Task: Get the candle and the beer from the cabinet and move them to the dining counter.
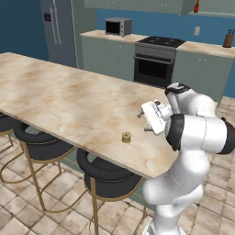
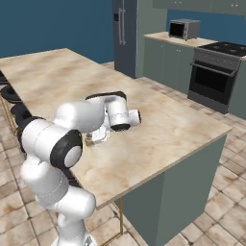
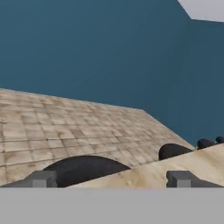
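Candle (image 1: 126,137) sits upright on dining counter (image 1: 59,98), near the counter's front edge by the stools, just left of and below the gripper (image 1: 143,122). Nothing touches it; gripper is apart from it, w/ jaws spread wide and empty. Hand is turned sideways, fingers pointing left across the marble, not down at the candle. In right base view the arm's elbow & forearm fold over the counter (image 2: 158,129), and the candle spot is mostly hidden behind the wrist. Hand view looks level over the counter edge (image 3: 175,168): two finger tips (image 3: 41,179) far apart at the bottom, black stool seats (image 3: 83,168) past the edge, tiled floor and blue wall beyond. Beer (image 1: 196,6) shows as a small reddish bottle up in the open wall cabinet (image 1: 151,4) at top of left base view, right of the stove (image 1: 156,57), well apart from the robot. Microwave (image 1: 118,26) and fridge (image 1: 57,30) stand along back wall.
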Tool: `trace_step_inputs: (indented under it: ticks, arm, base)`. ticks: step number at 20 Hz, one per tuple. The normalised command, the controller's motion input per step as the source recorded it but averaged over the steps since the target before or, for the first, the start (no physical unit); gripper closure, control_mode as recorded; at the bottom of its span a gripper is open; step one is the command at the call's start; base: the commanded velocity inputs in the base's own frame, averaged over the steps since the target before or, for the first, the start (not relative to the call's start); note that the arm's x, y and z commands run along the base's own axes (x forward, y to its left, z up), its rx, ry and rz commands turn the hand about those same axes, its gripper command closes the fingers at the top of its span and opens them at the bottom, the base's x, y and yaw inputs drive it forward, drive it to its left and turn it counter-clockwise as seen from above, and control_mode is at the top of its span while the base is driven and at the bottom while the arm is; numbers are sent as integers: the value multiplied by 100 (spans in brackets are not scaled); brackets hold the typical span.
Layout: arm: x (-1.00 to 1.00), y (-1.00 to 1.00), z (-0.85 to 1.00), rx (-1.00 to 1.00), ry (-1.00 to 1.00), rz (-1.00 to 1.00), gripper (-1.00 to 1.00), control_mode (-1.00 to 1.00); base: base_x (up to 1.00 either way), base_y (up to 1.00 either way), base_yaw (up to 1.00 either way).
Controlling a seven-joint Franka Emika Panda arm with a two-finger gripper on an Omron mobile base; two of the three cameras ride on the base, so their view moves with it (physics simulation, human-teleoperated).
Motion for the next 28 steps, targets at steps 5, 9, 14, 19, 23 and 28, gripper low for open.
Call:
trace_step_inputs:
  ticks: [5,9,14,19,23,28]
  arm:
    - [-68,1,100,0,0,-10,-100,-100]
    - [-76,0,94,0,0,-17,-100,-100]
    - [-78,0,69,0,6,-30,-100,-100]
    - [-62,2,51,0,19,-35,-100,-100]
    - [-46,2,49,0,29,-35,-100,-100]
    - [-43,1,32,0,32,-36,-100,-100]
  base:
    - [0,0,0]
    - [0,0,0]
    - [0,0,0]
    - [0,0,0]
    - [0,0,0]
    - [0,0,0]
